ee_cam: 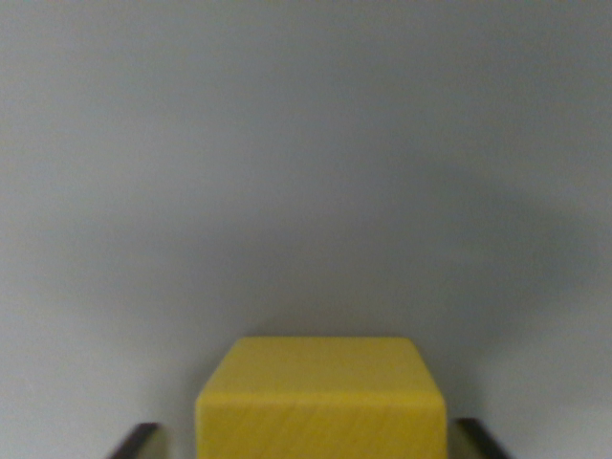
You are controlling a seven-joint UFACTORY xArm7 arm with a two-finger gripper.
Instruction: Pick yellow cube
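Straddling the cube (321, 402) at bottom centre of the wrist view, the gripper (306, 442) is closing, dark fingertips (134, 442) just clear on both sides, so approach looks done; lifting remains.

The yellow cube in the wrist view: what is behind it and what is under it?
Behind the yellow cube only the plain grey surface shows, with a faint shadow on the wrist view's right. What is under the cube cannot be seen: the cube itself covers it.
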